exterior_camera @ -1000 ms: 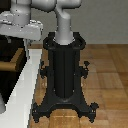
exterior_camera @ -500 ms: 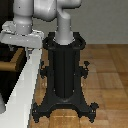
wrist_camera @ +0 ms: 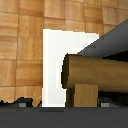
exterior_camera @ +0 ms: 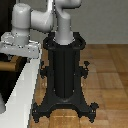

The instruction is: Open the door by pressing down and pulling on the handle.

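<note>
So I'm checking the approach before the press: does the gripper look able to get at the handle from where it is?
Probably yes. In the wrist view the tan handle is at the middle right, close ahead with nothing in front of it. In the exterior view the gripper sits right at the door edge.

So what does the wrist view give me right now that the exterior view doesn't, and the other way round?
Only the wrist view shows the handle close up: a tan bar with a rounded end, on a short wooden stem, crossing the white frame with wood floor beyond. The claw's fingers are not clearly visible there.

Only the exterior view shows the arm bending down over the frame, and the black pedestal on the floor.

Both show the white frame, the dark door panel and the handle, which in the exterior view is just a tan sliver below the wrist.
</note>
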